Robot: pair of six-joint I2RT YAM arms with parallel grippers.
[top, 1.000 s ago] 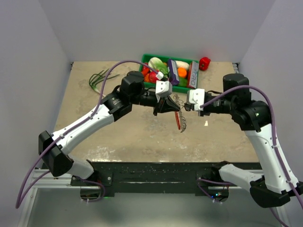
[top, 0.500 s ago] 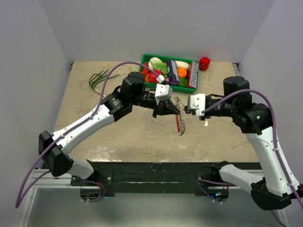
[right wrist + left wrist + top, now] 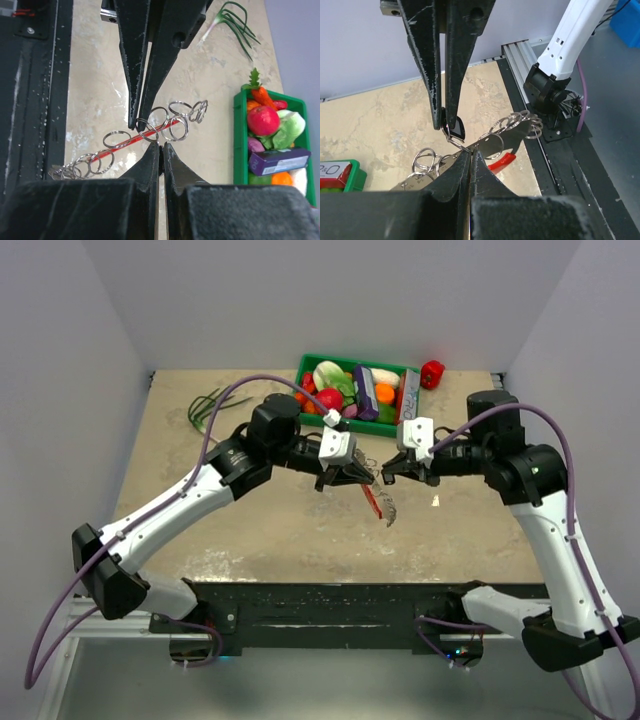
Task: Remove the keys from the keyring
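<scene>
The keyring bunch (image 3: 373, 478) hangs in the air between my two grippers, its red tag (image 3: 374, 501) and a chain of silvery rings (image 3: 389, 514) dangling below. My left gripper (image 3: 356, 476) is shut on a thin ring (image 3: 461, 146). My right gripper (image 3: 388, 473) is shut, and the black-headed key (image 3: 457, 129) shows at its fingertips. A long flat grey strip with rings along it lies beside my left fingers. In the right wrist view, several linked rings (image 3: 175, 126) run along the red tag (image 3: 125, 144), in front of my right gripper (image 3: 161, 145).
A green basket (image 3: 304, 366) of toy vegetables stands at the back, with a red toy pepper (image 3: 432, 373) to its right. A green onion bunch (image 3: 206, 405) lies at the back left. A small white scrap (image 3: 435, 501) lies under the right arm.
The right wrist has turned toward the left gripper. The two grippers stand about as close together as before. The bunch stays held between them, shifted slightly left.
</scene>
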